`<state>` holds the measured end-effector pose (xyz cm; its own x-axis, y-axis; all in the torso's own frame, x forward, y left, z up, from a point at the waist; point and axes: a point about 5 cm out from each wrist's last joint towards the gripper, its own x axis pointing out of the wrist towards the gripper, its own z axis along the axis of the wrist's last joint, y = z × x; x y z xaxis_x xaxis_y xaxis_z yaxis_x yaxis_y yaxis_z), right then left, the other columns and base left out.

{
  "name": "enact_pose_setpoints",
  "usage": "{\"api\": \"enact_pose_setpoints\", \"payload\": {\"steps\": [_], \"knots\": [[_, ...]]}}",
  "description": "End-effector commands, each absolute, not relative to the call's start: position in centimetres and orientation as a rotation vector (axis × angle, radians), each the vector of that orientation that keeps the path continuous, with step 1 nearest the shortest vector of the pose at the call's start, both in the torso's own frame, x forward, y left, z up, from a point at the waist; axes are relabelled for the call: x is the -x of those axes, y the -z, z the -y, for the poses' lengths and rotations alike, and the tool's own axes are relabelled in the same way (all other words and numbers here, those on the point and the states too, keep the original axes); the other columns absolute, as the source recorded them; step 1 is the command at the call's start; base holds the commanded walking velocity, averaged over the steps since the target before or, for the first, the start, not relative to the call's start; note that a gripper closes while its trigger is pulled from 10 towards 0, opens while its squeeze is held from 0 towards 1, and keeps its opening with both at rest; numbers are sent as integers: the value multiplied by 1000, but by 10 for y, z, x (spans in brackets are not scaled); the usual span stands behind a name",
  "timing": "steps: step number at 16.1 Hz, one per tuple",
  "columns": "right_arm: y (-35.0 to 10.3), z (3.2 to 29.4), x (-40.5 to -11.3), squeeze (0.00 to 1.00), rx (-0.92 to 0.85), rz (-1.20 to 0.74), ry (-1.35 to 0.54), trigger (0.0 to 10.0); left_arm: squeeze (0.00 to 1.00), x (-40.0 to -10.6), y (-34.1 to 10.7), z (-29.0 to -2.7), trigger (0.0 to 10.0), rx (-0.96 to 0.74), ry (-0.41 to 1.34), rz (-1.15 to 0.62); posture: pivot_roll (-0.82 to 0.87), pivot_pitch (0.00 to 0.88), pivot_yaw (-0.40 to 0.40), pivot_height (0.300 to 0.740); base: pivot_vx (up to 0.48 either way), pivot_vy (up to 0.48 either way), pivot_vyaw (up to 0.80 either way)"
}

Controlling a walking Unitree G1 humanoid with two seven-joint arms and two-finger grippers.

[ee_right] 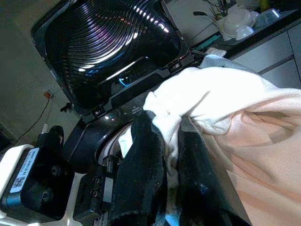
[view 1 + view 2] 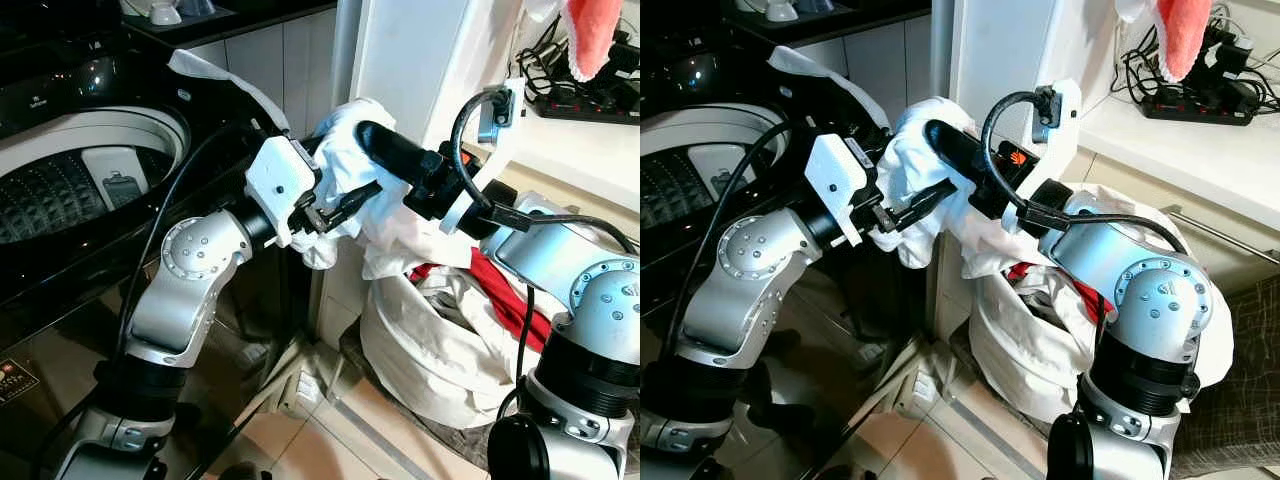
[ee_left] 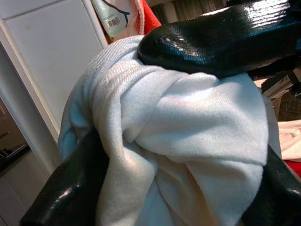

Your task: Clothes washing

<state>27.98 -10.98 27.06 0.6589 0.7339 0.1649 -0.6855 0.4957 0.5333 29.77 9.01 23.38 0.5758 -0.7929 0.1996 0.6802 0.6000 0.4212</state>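
While the bundled white cotton garment (image 2: 350, 150) hung in mid-air between the open black top-loading washing machine (image 2: 80, 190) and the white cloth laundry bag (image 2: 430, 360) of clothes, only the right arm held it. The right gripper (image 1: 162, 155) was clamped on a fold, and the left gripper (image 2: 335, 205) was open around the bundle from the side. The transfer step looked half done; next, I judged, it needed carrying over the drum (image 2: 50, 200) and releasing.
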Motion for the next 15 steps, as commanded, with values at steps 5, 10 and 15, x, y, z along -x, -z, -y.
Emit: {"api": "enact_pose_setpoints", "payload": {"steps": [5,10,15], "knots": [[-273,107,-276,0,-597,-81,-890,0,0,-296,-235,-88,0,-310,898,393,-27,0,-30,740,0,0,0],[-272,107,-277,0,-588,-93,-883,0,0,-297,-234,-92,0,-292,866,382,-19,0,-44,740,0,0,0],[-272,108,-277,0,-587,-92,-878,0,0,-300,-234,-93,0,-289,845,367,-19,0,-43,740,0,0,0]]}}
